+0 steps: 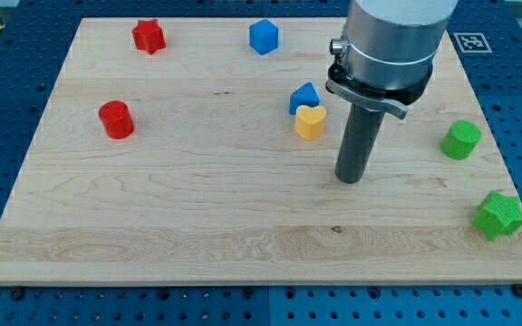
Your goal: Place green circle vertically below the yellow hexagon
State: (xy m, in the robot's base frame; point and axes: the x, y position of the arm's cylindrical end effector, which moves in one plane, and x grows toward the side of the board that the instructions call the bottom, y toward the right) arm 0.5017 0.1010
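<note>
The green circle block [461,139], a short cylinder, stands near the board's right edge. The only yellow block [310,121] lies near the middle of the board, looks heart-shaped, and touches a blue block [304,96] just above it. My tip [351,179] rests on the board below and to the right of the yellow block, apart from it. The tip is well to the left of the green circle and a little lower, touching no block.
A green star [499,215] lies at the lower right, below the green circle. A blue block [264,37] and a red star [149,36] lie near the top edge. A red cylinder [116,119] stands at the left. The wooden board [198,226] sits on a blue perforated table.
</note>
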